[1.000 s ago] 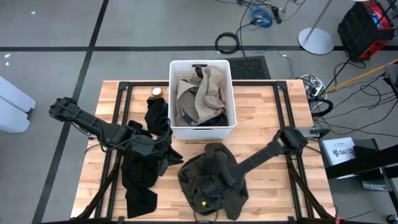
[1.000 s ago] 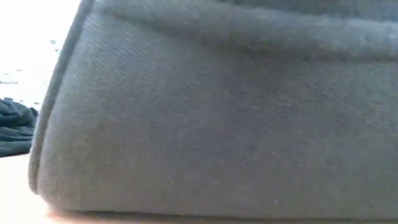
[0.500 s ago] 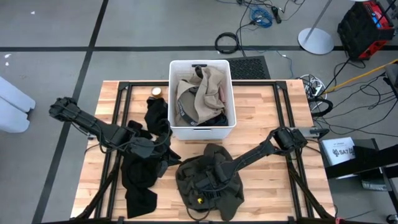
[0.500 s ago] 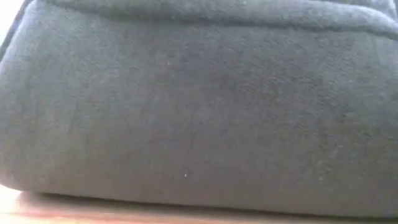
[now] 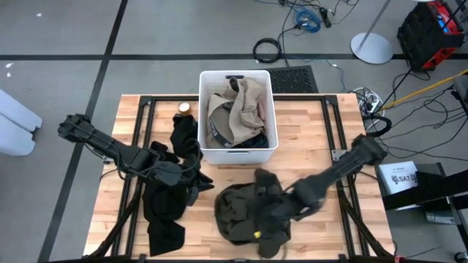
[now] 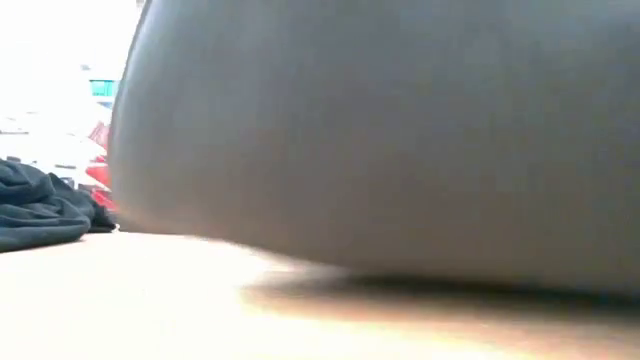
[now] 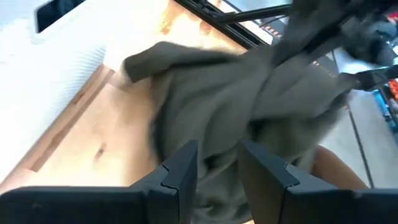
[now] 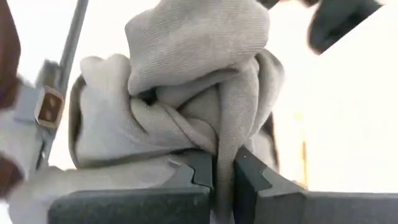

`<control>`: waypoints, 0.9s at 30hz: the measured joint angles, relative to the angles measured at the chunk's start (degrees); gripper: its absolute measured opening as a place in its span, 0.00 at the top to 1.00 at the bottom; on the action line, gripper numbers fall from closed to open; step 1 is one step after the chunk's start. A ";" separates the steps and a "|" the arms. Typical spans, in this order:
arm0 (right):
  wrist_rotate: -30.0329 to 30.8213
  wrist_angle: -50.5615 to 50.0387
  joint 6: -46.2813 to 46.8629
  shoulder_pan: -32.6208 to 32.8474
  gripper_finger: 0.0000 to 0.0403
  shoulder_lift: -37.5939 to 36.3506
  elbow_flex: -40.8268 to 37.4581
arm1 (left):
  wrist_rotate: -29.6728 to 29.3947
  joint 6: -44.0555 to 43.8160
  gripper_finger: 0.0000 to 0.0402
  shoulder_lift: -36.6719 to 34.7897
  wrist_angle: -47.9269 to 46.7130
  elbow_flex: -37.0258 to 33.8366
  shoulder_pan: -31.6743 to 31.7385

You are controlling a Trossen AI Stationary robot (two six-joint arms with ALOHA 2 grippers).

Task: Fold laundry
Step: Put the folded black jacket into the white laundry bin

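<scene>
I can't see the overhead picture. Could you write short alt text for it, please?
Seen from above, the right gripper is shut on a dark olive-grey garment bunched at the front of a wooden table. The left gripper rests by black clothes, and a white bin behind holds more laundry.

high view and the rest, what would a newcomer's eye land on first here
The bunched dark olive-grey garment at the table's front middle stands out first, with the right pincer shut on a fold of it. Behind it, the white bin holds a beige-tan garment. To the left, black clothes lie by the left pincer, which hovers with nothing in it.
</scene>
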 joint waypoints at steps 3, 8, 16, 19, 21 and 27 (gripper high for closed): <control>5.18 0.09 1.17 2.06 0.97 -3.77 0.02 | -0.70 -0.01 0.70 0.00 -0.18 0.00 0.02; 13.89 2.46 0.31 4.57 0.97 -9.36 0.02 | -1.41 0.00 0.70 0.00 -0.36 0.00 0.02; 22.65 18.20 -14.96 5.44 0.97 -16.54 0.11 | -2.05 0.05 0.70 0.00 -0.60 0.00 0.02; 26.24 25.85 -23.20 4.67 0.97 -19.32 0.13 | -2.09 1.31 0.70 0.00 -0.74 0.00 0.04; 28.64 31.62 -29.46 3.62 0.97 -21.00 0.15 | -2.13 1.40 0.70 0.00 -0.96 0.00 0.04; 22.21 27.81 -26.68 -1.68 0.97 -24.64 0.44 | -2.23 2.87 0.70 0.00 -0.99 -0.02 -0.05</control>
